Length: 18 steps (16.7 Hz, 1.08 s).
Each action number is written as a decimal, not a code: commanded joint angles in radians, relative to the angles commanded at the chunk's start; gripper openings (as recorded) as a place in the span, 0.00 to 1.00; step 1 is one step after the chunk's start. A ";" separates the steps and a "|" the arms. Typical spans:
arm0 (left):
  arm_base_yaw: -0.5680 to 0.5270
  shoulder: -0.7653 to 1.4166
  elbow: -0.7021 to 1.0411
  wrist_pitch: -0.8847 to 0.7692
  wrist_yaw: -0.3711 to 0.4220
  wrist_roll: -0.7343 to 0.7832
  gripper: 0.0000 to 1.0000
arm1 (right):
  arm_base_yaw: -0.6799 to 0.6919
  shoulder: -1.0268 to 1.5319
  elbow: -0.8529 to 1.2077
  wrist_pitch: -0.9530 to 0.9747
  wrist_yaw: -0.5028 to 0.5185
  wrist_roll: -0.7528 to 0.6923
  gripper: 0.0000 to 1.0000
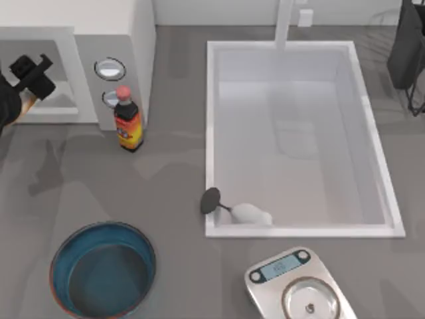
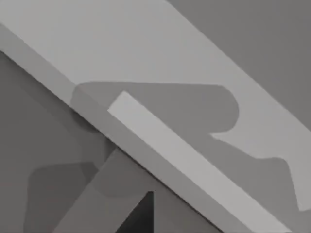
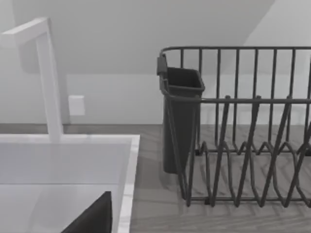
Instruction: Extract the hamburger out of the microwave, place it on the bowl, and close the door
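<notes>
The white microwave [image 1: 126, 40] stands at the back left, its grey panel with two dials facing the table. Its cavity [image 1: 60, 73] is open. My left gripper [image 1: 31, 74] is at the mouth of that cavity, at the far left edge. An orange-brown sliver [image 1: 26, 103] that looks like the hamburger shows just under it, mostly hidden by the arm. I cannot make out the door. The blue bowl [image 1: 66, 244] sits at the front left with nothing in it. The left wrist view shows pale grey surfaces crossed by a white edge [image 2: 194, 160]. My right arm [image 1: 406, 46] is out of the top view.
A dark sauce bottle [image 1: 127, 121] with a red cap stands just in front of the dial panel. A white sink [image 1: 212, 133] takes up the middle, with a brush [image 1: 247, 212] at its front. A silver scale [image 1: 265, 296] is at the front right. A dark dish rack [image 3: 233, 145] stands at the back right.
</notes>
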 joint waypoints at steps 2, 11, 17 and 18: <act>-0.093 0.000 0.037 -0.202 -0.103 -0.241 0.00 | 0.000 0.000 0.000 0.000 0.000 0.000 1.00; -0.675 0.160 0.155 -1.100 -0.572 -1.355 0.00 | 0.000 0.000 0.000 0.000 0.000 0.000 1.00; -1.057 0.379 0.174 -1.524 -0.792 -1.879 0.00 | 0.000 0.000 0.000 0.000 0.000 0.000 1.00; -1.105 0.411 0.177 -1.569 -0.816 -1.932 0.00 | 0.000 0.000 0.000 0.000 0.000 0.000 1.00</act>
